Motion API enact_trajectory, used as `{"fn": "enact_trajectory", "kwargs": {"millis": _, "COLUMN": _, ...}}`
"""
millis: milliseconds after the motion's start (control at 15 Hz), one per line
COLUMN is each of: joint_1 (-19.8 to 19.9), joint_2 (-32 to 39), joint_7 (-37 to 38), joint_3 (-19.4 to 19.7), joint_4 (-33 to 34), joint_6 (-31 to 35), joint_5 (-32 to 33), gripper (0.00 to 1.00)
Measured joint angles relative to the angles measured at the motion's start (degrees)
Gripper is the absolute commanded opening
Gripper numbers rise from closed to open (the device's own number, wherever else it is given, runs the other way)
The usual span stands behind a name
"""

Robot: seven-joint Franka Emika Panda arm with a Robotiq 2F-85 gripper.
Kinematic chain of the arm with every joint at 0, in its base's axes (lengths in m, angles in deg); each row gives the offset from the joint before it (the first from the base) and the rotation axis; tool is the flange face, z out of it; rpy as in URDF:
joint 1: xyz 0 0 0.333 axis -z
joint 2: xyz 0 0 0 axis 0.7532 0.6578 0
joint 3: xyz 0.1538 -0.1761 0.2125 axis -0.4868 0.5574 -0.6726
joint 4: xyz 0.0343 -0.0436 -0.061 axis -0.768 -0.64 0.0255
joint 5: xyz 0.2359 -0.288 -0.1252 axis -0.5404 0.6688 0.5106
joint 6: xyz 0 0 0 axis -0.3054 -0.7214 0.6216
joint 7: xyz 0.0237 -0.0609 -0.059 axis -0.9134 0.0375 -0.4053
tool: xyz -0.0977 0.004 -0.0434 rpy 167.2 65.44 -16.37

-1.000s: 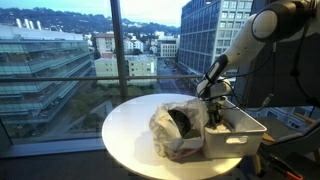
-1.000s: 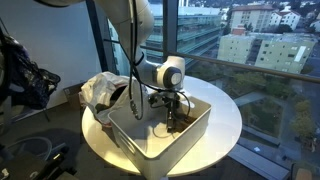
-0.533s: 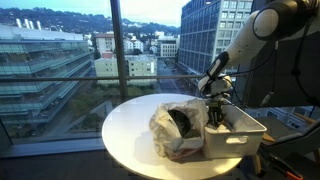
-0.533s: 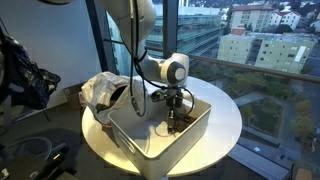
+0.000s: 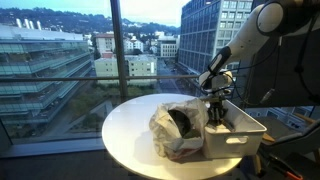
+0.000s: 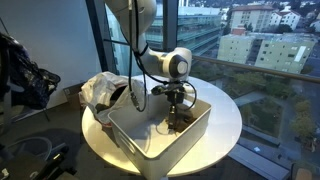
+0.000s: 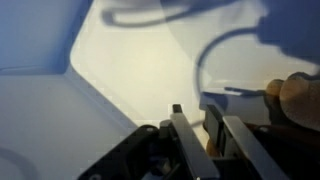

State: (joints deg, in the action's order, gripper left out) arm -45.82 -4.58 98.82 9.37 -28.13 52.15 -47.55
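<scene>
**Claw low inside the white bin**

In an exterior view the claw point(image 6: 174, 124) hung inside the white bin point(image 6: 195, 130), its tips low near the floor and toward the bin's right side. In the wrist view the claw point(image 7: 197, 115) had its fingers close together with a narrow gap between them (whether they pinched anything, I could not tell). A blurred tan thing point(image 7: 295, 95) lay just to the right. The bin point(image 5: 235, 138) stood on the round white surface point(image 5: 125, 130). A crumpled plastic bag point(image 5: 175, 128) with something dark inside sat just beside the bin on its left.
</scene>
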Motion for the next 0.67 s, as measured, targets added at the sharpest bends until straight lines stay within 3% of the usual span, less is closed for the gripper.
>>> {"fn": "enact_trajectory", "kwargs": {"millis": 133, "joint_1": -0.1, "joint_2": -0.5, "joint_7": 0.2, "joint_3": 0.2, "joint_4": 0.0, "joint_6": 0.0, "joint_5": 0.0, "gripper": 0.5}}
{"fn": "enact_trajectory", "kwargs": {"millis": 200, "joint_1": -0.1, "joint_2": -0.7, "joint_7": 0.3, "joint_3": 0.3, "joint_4": -0.1, "joint_6": 0.0, "joint_5": 0.0, "gripper": 0.51}}
{"fn": "enact_trajectory", "kwargs": {"millis": 267, "joint_1": -0.1, "joint_2": -0.9, "joint_7": 0.3, "joint_3": 0.3, "joint_4": -0.1, "joint_6": -0.1, "joint_5": 0.0, "gripper": 0.76}}
{"fn": "enact_trajectory", "kwargs": {"millis": 400, "joint_1": 0.0, "joint_2": -1.1, "joint_7": 0.1, "joint_3": 0.3, "joint_4": -0.2, "joint_6": -0.1, "joint_5": -0.1, "gripper": 0.76}}
{"fn": "enact_trajectory", "kwargs": {"millis": 600, "joint_1": 1.1, "joint_2": -1.0, "joint_7": -2.2, "joint_3": -0.8, "joint_4": -0.3, "joint_6": 0.7, "joint_5": -2.5, "gripper": 0.99}}
{"fn": "enact_trajectory", "kwargs": {"millis": 667, "joint_1": 1.6, "joint_2": -1.0, "joint_7": -3.4, "joint_3": -1.2, "joint_4": -0.5, "joint_6": 1.8, "joint_5": -3.5, "gripper": 1.0}}
